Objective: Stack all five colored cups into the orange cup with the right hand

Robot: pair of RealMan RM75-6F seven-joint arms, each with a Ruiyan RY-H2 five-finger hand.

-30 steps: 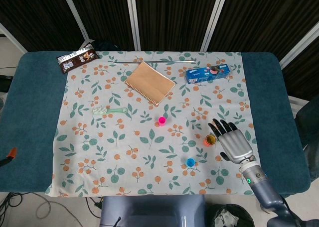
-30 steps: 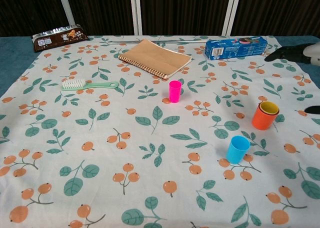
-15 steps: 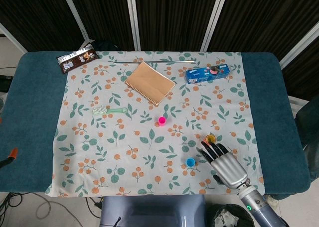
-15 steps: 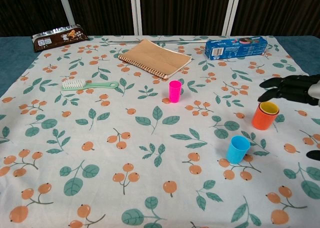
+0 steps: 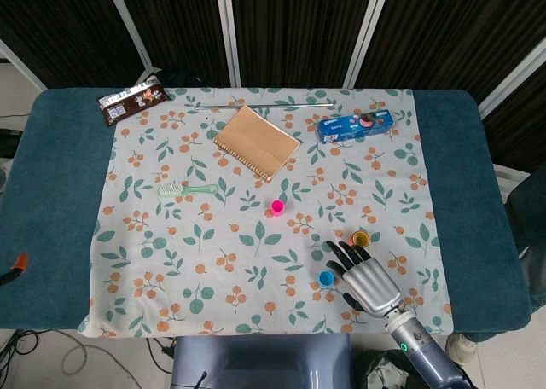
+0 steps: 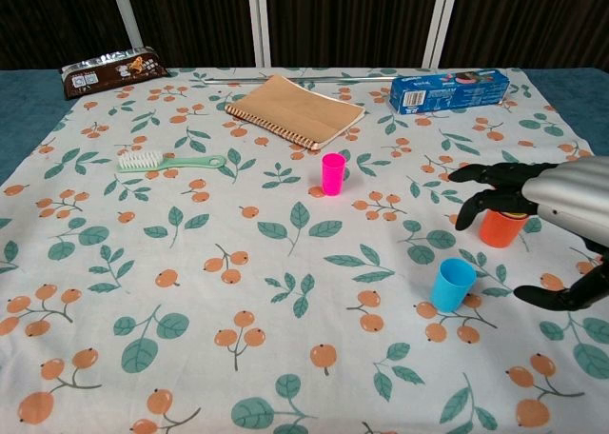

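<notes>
Notebook (image 6: 295, 110) and box (image 6: 447, 89) sit toward the far edge. Pink cup (image 6: 332, 173) mid-surface; blue cup (image 6: 451, 284) and orange cup (image 6: 499, 226) near the right edge, right hand (image 6: 542, 198) above them, fingers spread, empty.

The light is bright and even in both views and seems to come from above, so the floral cloth (image 5: 256, 227) shows only soft, short shadows under the things on it. The dark curtains (image 5: 290, 31) at the far side stay almost black, without detail. Both pictures are sharp, with no strong glare; the chest view stretches the near edge a little.
</notes>
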